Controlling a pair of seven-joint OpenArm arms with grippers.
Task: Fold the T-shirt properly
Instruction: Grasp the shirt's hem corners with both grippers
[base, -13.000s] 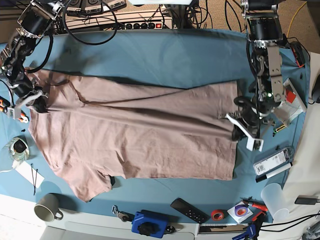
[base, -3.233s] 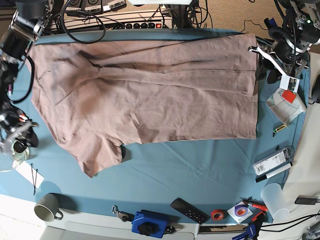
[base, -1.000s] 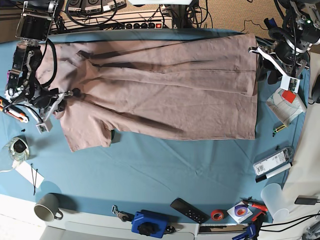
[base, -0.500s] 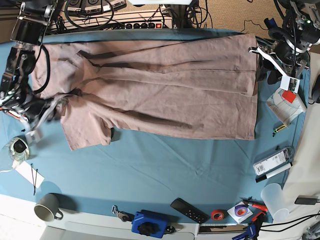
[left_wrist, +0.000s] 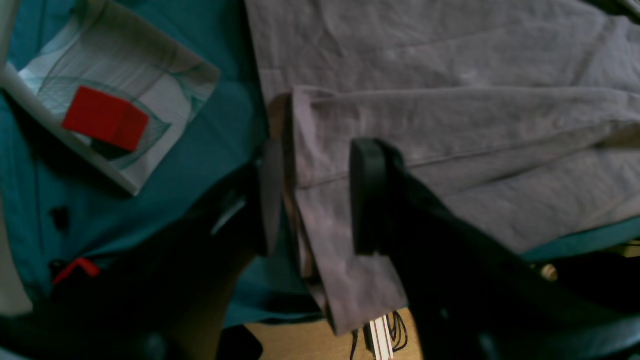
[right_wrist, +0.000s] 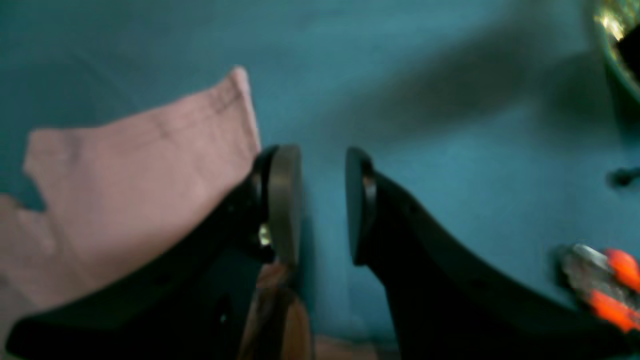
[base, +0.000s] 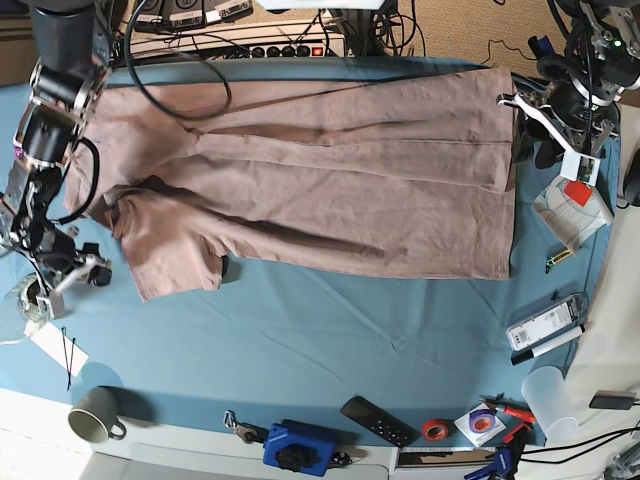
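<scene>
We see a wide surface (base: 330, 340) covered in blue cloth, viewed from above. The T-shirt (base: 330, 190), a large mauve-brown garment, lies spread lengthways across the far half of it, wrinkled, with its hem toward our left arm's side and its neck end toward our right arm's side. One long lengthwise fold runs along the body, so the far part appears doubled over. A short sleeve (base: 170, 262) lies flat on the blue cover, pointing toward the near edge.

Our left tool (left_wrist: 310, 195) is above the far hem corner. In the left wrist view its two pads stand moderately apart, one on each side of the doubled hem edge, not pressed together; we judge it is hovering well above the cloth, not gripping it. Beside it lies a white packet with a red cube (left_wrist: 105, 117) printed or resting on it.

Our right tool (right_wrist: 322, 205) is off the garment, low over bare blue cover just beside the sleeve edge. Its pads are narrowly parted and hold nothing.

Along the near edge sits clutter, well apart from the shirt: a grey mug (base: 95, 415), a blue device (base: 297, 447), a black remote (base: 378, 420), a roll of red tape (base: 434, 430).

We judge the task to be at an early stage: one lengthwise fold is in, while the sleeve is not yet tucked and the crosswise folds remain.
</scene>
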